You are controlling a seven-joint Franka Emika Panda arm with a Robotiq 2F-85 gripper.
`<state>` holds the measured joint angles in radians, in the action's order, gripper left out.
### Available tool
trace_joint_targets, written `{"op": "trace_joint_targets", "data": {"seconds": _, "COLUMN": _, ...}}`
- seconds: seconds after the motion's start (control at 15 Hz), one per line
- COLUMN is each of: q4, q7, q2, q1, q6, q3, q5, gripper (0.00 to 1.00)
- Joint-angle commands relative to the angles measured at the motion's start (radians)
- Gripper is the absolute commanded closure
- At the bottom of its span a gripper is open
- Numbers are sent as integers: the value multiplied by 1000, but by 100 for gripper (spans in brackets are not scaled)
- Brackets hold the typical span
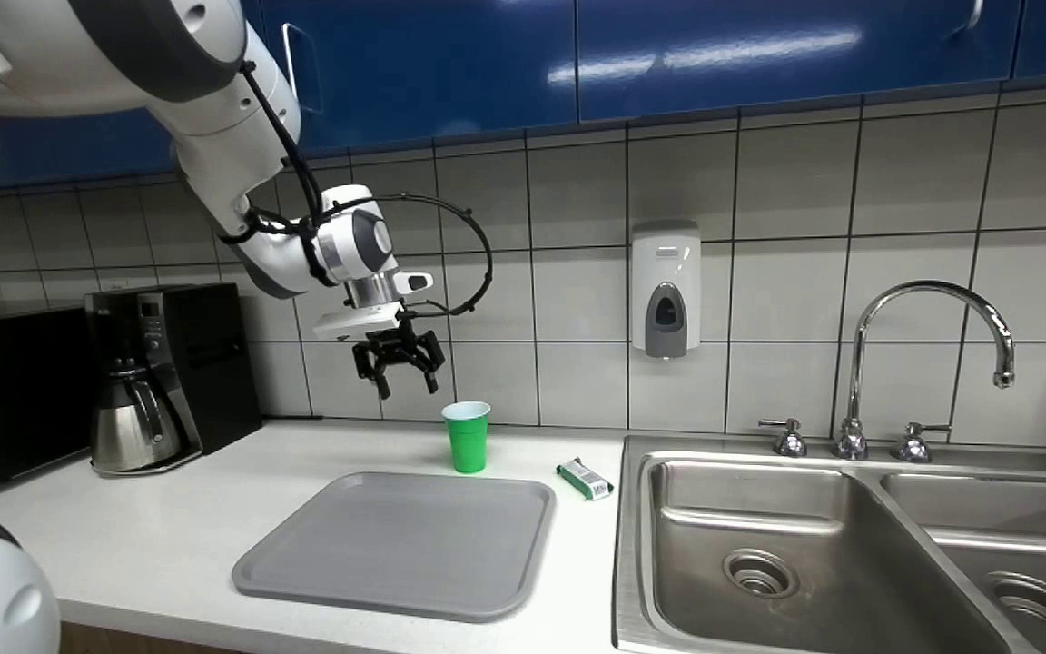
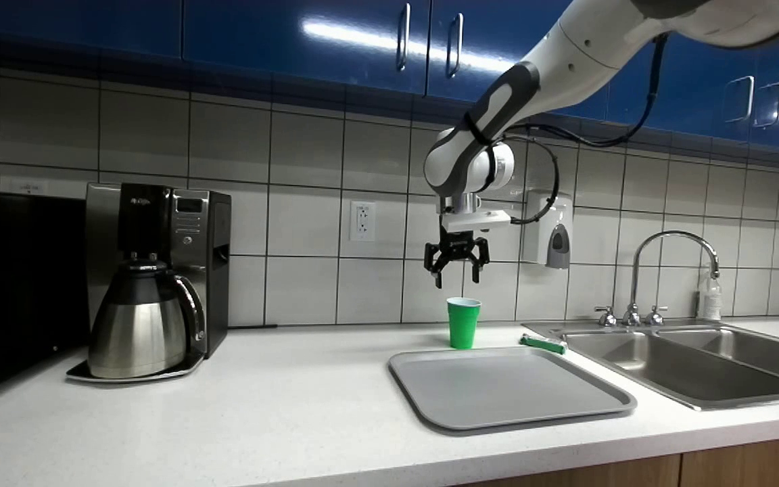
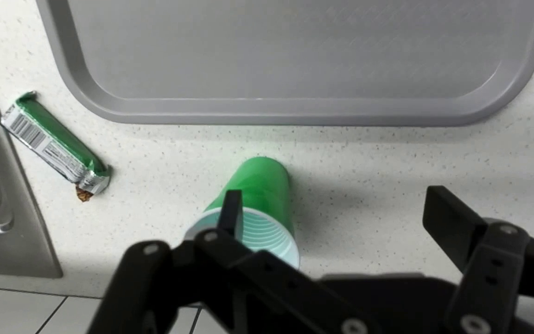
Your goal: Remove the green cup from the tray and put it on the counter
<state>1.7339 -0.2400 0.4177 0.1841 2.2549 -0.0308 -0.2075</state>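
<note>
Toward the front edge of the long white smooth countertop (image 1: 169, 536): large flat grey rectangular tray (image 1: 396, 545). Above, nearer the back edge: black two-fingered gripper (image 1: 408, 388), spread wide, gripping nothing. Below, slightly right: small bright green plastic cup (image 1: 468, 443) with whitish rim, upright on the countertop near its back edge, apart from the tray. Farther right: green-and-white wrapped bar (image 1: 586, 479). Judged done: removal and placing. Remaining, at most: backing the gripper off.

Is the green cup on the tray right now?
No, in the wrist view the green cup stands on the counter, whose surface shows between it and the tray.
</note>
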Motion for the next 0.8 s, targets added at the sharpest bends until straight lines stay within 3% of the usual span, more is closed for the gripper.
{"op": "trace_joint_targets", "data": {"seconds": 0.0, "q4": 149, "q7": -53, "q2": -126, "q1": 8, "q6": -1, "q3": 11, "q5": -13, "gripper": 0}}
{"op": "trace_joint_targets", "data": {"seconds": 0.73, "q4": 398, "q7": -178, "q2": -352, "q1": 3, "q6": -9, "q3": 49, "q5": -20, "gripper": 0}}
